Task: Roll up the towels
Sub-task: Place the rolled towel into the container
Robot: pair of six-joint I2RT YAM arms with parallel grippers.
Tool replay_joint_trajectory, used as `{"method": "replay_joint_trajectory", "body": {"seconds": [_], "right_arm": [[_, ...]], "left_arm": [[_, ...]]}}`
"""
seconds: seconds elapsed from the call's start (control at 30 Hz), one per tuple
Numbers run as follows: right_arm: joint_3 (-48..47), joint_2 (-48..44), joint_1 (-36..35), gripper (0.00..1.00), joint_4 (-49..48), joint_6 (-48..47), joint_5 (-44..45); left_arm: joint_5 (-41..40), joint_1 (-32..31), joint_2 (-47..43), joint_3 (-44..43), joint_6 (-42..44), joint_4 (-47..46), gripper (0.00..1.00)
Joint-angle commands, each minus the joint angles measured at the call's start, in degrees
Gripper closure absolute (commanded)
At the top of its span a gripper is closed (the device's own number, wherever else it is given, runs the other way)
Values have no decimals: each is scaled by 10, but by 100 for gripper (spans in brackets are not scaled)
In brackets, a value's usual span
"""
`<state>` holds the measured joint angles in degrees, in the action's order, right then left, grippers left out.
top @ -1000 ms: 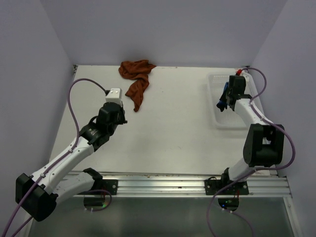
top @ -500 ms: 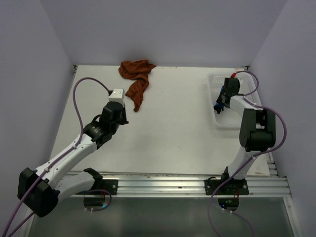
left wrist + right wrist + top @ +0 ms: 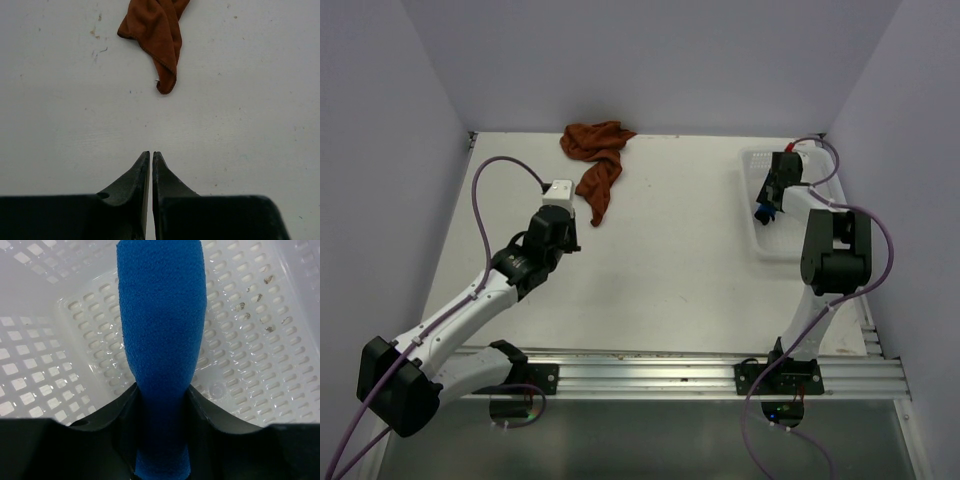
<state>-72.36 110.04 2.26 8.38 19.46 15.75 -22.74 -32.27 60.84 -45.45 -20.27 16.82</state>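
Observation:
The rust-brown towel (image 3: pixel 598 165) lies crumpled at the table's back left, its narrow tail pointing toward me. In the left wrist view that brown towel (image 3: pixel 157 35) ends a short way ahead of my left gripper (image 3: pixel 151 153), which is shut and empty above bare table. My left gripper (image 3: pixel 570 240) sits just near of the tail. The blue towel (image 3: pixel 160 315) is a tight roll, and my right gripper (image 3: pixel 162 395) is shut on its near end, inside the white mesh basket (image 3: pixel 250 340). From above, the blue towel (image 3: pixel 762 212) shows under my right gripper (image 3: pixel 770 200).
The white basket (image 3: pixel 760 247) stands at the table's right side, near the right wall. Purple cables loop over both arms. Walls close in the table on the left, back and right.
My right arm has stretched out, carrying the gripper and blue roll a little farther back in the basket. My left gripper has edged slightly toward the brown towel's tail.

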Motion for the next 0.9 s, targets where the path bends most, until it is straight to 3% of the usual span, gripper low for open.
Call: {"method": "replay_joint_trajectory", "body": {"seconds": [0.0,0.07,0.4,0.87], "right_arm": [[-35,2,1,59,9,-13,17],[-39,3,2,49,14,-10,11],[-51,-5,6,37,44,-2,2],[-12,-134,6,30,37,-23,-36]], "left_arm": [[-6,4,-5,-10,16,-28,90],[-5,5,-5,-11,16,-28,90],[1,4,-8,-9,17,-33,90],[16,5,-5,-11,18,-25,83]]}}
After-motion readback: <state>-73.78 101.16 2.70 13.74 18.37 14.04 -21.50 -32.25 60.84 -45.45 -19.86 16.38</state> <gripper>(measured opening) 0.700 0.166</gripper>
